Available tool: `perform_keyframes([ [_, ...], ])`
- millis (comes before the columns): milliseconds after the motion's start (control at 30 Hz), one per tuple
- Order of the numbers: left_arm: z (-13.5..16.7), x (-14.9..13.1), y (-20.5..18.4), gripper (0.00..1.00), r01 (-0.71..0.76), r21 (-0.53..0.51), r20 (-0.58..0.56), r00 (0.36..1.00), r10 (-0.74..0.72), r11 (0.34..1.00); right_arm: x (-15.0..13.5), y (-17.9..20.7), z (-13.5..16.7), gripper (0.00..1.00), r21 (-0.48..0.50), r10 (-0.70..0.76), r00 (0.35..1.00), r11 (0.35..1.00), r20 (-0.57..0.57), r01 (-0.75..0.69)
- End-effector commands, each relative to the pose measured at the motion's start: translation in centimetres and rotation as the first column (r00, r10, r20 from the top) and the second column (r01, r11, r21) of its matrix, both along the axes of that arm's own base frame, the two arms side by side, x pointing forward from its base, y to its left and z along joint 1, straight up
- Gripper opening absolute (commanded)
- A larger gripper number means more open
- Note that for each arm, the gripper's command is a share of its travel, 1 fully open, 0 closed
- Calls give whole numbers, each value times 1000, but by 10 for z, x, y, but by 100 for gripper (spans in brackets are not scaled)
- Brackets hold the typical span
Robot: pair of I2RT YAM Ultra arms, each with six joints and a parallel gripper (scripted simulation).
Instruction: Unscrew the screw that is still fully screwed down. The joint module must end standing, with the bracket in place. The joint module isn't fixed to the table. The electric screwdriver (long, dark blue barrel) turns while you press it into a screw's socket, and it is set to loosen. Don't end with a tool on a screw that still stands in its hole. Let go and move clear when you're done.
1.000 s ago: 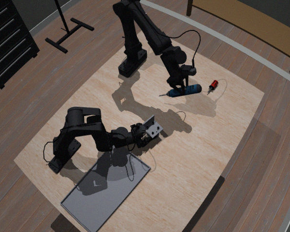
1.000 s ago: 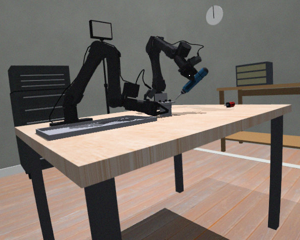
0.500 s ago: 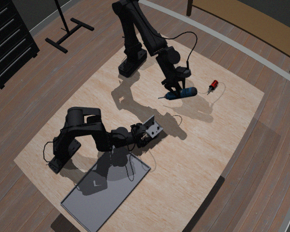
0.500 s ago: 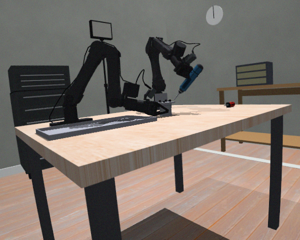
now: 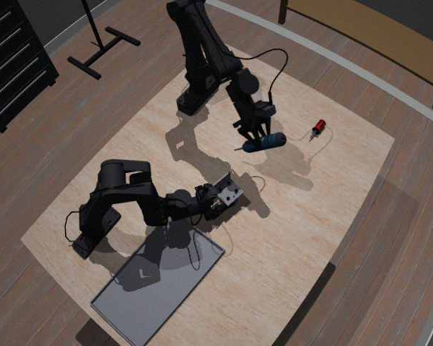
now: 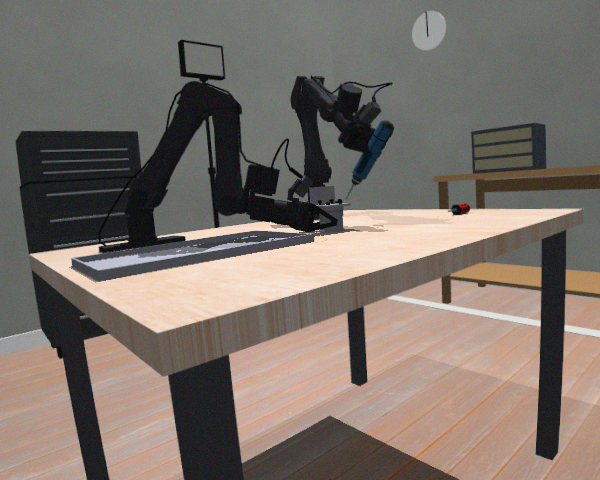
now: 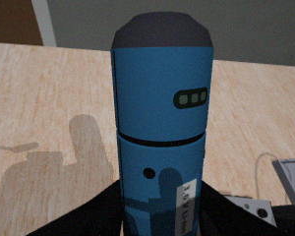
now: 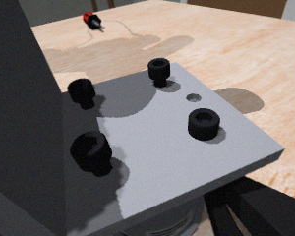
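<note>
- Looks like the lining-up step: left gripper (image 5: 260, 141) (image 6: 367, 147) (image 7: 162, 216) pinching the electric screwdriver (image 5: 269, 141) (image 6: 373, 152) (image 7: 162, 108), tilted, bit near the bracket (image 5: 231, 193) (image 6: 322, 195) (image 8: 152, 167) but not in a socket.
- Find the joint module (image 6: 335, 216) (image 8: 169, 223) standing under the bracket, apparently clamped by the right gripper (image 6: 335, 222).
- Go for the low-seated screw (image 8: 204, 125), next to the bare hole (image 8: 194, 97); leave the three raised ones alone.
- Next: tip the barrel upright, centre over that socket, press straight down — keep bracing the module, since unfixed.
- Can't make out the bit in the left wrist view — hidden behind the barrel. Right fingertips mostly hidden too.
</note>
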State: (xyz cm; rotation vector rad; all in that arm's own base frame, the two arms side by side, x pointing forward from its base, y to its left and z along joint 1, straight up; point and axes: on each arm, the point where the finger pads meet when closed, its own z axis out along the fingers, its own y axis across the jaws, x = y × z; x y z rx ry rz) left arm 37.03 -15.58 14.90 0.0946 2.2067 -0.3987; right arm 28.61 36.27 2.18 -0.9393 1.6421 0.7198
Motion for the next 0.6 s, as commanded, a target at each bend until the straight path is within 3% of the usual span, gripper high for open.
perform_keyframes([
  [0, 55, 9, -19, 42, 56, -45, 201, 979, -46, 997, 1, 2, 2, 59, 2, -3, 1000, 1000, -1, 3],
  [67, 52, 4, -24, 42, 82, -37, 220, 973, -72, 996, 1, 2, 2, 59, 2, -3, 1000, 1000, -1, 3],
  [200, 74, 7, -33, 42, 106, -45, 273, 958, -90, 993, 1, 2, 2, 59, 2, -3, 1000, 1000, -1, 3],
  [300, 71, 10, -29, 42, 96, -43, 272, 959, -81, 994, 1, 2, 2, 59, 2, -3, 1000, 1000, -1, 3],
  [333, 58, 0, -32, 42, 111, -29, 257, 961, -100, 993, 1, 2, 2, 59, 2, -3, 1000, 1000, -1, 3],
  [433, 64, -6, -40, 42, 143, -23, 293, 947, -130, 989, 1, 2, 2, 59, 2, -3, 1000, 1000, -1, 3],
  [500, 84, -5, -48, 42, 160, -29, 334, 932, -141, 987, 1, 2, 2, 59, 2, -3, 1000, 1000, -1, 3],
  [567, 73, -13, -51, 42, 182, -14, 339, 926, -167, 983, 1, 2, 2, 59, 2, -3, 1000, 1000, -1, 3],
])
